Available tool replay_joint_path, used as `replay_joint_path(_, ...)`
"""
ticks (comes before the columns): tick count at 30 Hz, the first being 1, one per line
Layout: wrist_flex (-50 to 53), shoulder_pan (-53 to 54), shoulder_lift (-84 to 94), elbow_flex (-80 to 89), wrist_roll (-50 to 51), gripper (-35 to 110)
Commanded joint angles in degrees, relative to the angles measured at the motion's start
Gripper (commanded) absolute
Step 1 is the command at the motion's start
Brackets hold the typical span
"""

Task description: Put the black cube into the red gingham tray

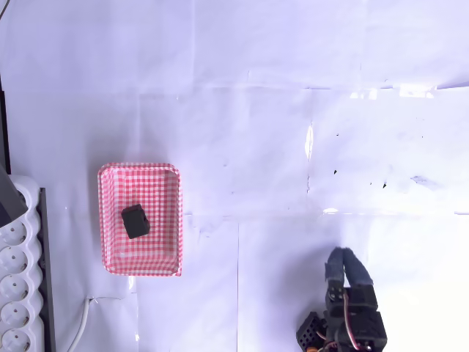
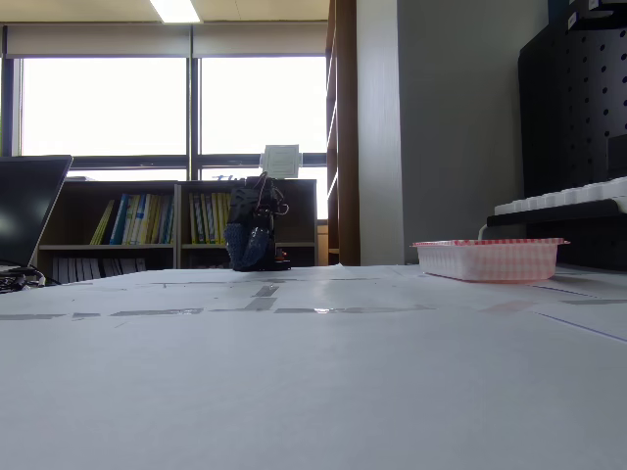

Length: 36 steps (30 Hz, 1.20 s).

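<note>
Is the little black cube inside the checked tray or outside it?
Inside. In the overhead view the black cube lies within the red gingham tray, with rim all round it.

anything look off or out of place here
Nothing much stands out. The black cube lies inside the red checked tray, turned a little askew to its sides. The gripper rests apart on the white table.

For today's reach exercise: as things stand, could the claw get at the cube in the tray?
Probably yes. The cube lies uncovered in the shallow tray, and bare table lies between it and the claw, folded back well to the right in the overhead view.
</note>
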Motion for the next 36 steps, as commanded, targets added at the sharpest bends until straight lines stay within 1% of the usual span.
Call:
replay_joint_path(1,6.5,0.53,-2.46,0.7,2.46,0)
replay_joint_path(4,9.76,0.88,-2.46,0.7,3.25,0)
replay_joint_path(36,9.84,-0.26,-2.55,0.7,2.72,0)
